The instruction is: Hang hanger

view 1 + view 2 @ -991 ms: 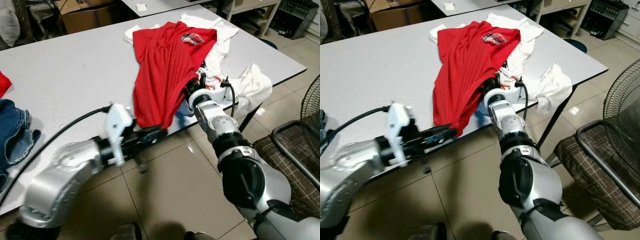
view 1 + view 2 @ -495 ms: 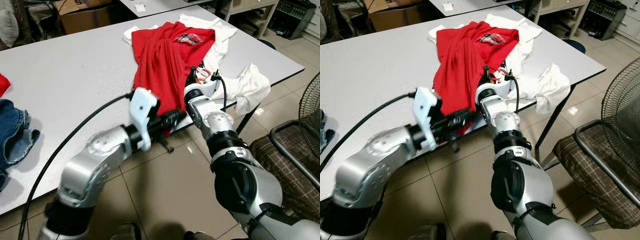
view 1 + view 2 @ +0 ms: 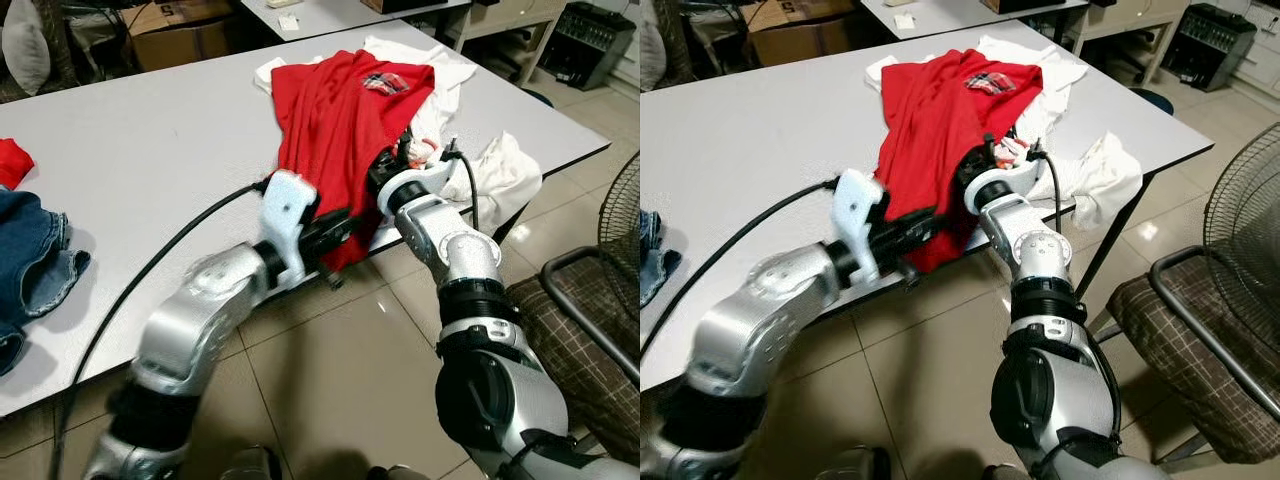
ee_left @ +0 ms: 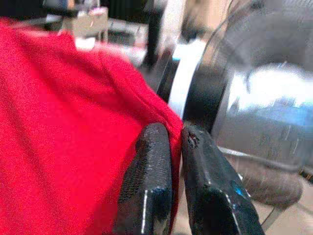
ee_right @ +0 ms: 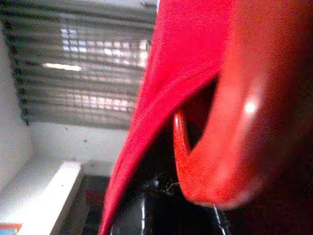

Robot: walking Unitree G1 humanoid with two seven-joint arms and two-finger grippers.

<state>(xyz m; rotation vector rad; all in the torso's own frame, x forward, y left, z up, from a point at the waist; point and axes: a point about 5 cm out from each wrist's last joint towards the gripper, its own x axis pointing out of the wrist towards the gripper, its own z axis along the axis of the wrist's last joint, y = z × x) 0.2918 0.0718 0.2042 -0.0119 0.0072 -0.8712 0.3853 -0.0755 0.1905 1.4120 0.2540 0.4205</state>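
A red shirt [image 3: 330, 110] lies on the grey table [image 3: 150, 150], its lower end hanging over the near edge. My left gripper [image 3: 338, 228] is at that edge, shut on the shirt's hem; in the left wrist view its two fingers [image 4: 149, 186] pinch the red cloth. My right arm reaches under the shirt from the right, and its gripper [image 5: 156, 210] is covered by the cloth. In the right wrist view a glossy red hanger [image 5: 230, 122] sits inside the shirt, right against the gripper, which looks shut on it.
White clothes [image 3: 490, 170] are heaped on the table's right end beside the shirt. Jeans [image 3: 30, 260] lie at the left edge. A padded chair [image 3: 590, 300] and a fan [image 3: 628, 200] stand on the right. A black cable [image 3: 150, 270] trails from my left arm.
My left arm has moved a little and carried the shirt's hem towards the right arm. The right arm stays under the shirt.
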